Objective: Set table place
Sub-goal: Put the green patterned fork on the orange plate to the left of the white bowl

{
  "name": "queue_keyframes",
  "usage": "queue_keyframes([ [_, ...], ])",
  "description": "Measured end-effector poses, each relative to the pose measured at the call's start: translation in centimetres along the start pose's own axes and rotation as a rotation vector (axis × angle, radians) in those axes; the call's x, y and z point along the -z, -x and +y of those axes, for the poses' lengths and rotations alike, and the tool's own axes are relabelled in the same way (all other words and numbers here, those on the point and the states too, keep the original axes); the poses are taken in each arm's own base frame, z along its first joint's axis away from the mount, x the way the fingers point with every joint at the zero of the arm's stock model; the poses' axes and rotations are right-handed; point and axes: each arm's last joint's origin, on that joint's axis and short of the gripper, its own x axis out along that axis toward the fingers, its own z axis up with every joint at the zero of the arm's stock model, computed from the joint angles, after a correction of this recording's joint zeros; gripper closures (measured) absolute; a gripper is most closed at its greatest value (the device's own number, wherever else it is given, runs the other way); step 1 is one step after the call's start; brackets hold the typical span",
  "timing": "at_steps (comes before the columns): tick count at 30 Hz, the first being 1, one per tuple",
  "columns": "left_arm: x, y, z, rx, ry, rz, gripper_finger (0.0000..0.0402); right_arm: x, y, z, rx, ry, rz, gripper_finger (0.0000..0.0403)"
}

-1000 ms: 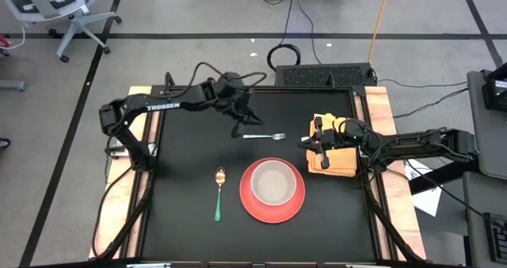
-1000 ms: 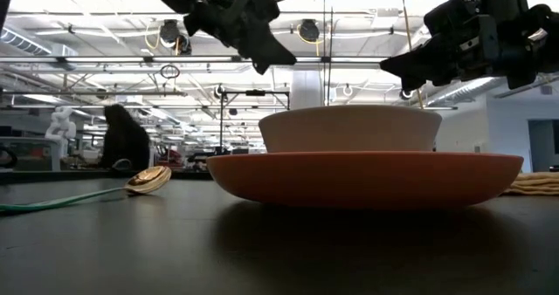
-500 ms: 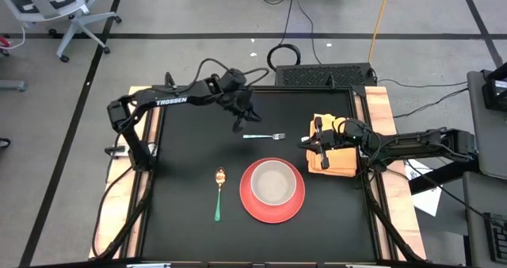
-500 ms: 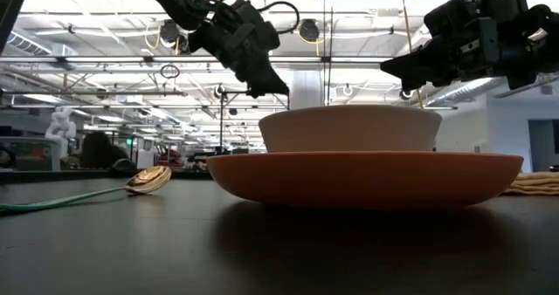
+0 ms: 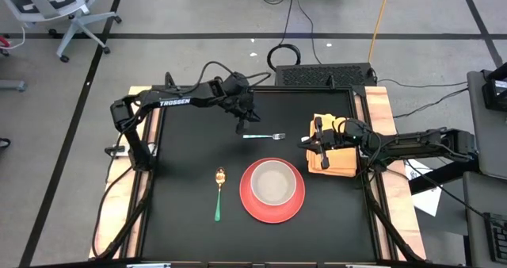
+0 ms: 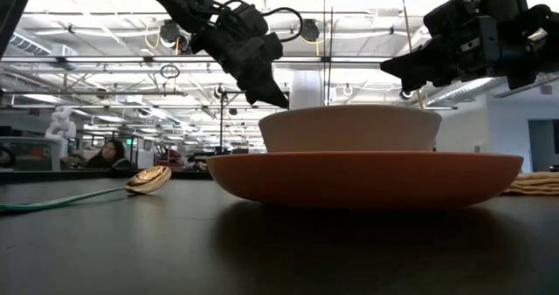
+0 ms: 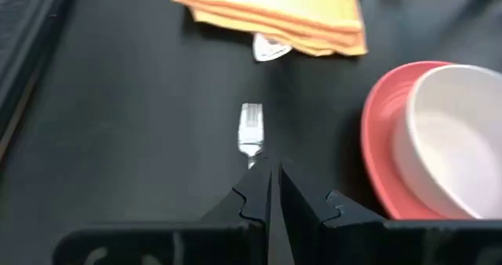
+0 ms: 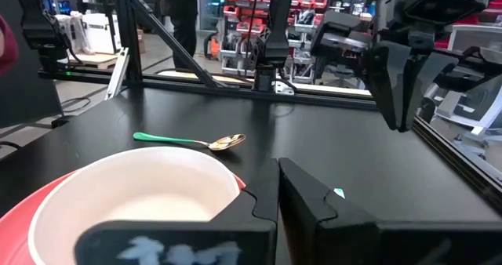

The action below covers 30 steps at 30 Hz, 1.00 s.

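Note:
A silver fork [image 5: 264, 135] lies flat on the black table [image 5: 190, 157], far of a red plate [image 5: 247, 201] that carries a white bowl [image 5: 273, 181]. A spoon with a green handle [image 5: 219, 195] lies left of the plate. A folded yellow napkin [image 5: 339, 161] lies at the table's right edge. My left gripper [image 5: 241, 128] is shut and stands over the fork's handle end; in the left wrist view [image 7: 273, 179] the fork's tines [image 7: 251, 120] show just beyond the fingertips. My right gripper [image 5: 307, 143] is shut and empty, raised over the napkin's left edge. My left gripper points slanting down at the fork's handle end, which its own shut fingers [image 7: 255, 190] hide. I cannot tell whether it touches the fork. The fork lies flat on the table.
Light wooden strips [image 5: 142, 173] run along the table's left and right sides. Bare black table shows at the near left and far middle. A black box [image 5: 325, 76] stands beyond the far edge. A person [image 6: 109, 153] sits in the room behind.
My left gripper has gone a little toward the table's right edge and down toward the fork's handle end, staying shut. The fork has stayed where it was.

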Motion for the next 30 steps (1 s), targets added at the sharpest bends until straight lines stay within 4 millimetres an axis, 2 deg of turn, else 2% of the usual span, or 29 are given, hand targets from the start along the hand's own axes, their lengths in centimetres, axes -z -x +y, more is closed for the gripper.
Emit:
queue_keyframes([
  [15, -0.4, 0.1, -0.6, -0.039, 0.048, 0.093, 0.0371, 0.0, 0.0, 0.0, 0.000, 0.006, 0.000, 0.0403],
  [23, -0.9, 0.0, -1.1, -0.031, 0.003, 0.086, 0.0371, 0.0, 0.0, 0.0, 0.001, 0.023, -0.002, 0.0403],
  [26, -0.4, -0.8, -0.8, -0.037, 0.020, 0.111, 0.0371, -0.1, 0.0, 0.0, 0.001, 0.025, -0.008, 0.0403],
  [30, 0.9, -2.8, -0.5, -0.021, 0.044, 0.182, 0.0371, -0.1, 0.0, 0.0, 0.003, 0.027, -0.012, 0.0403],
])
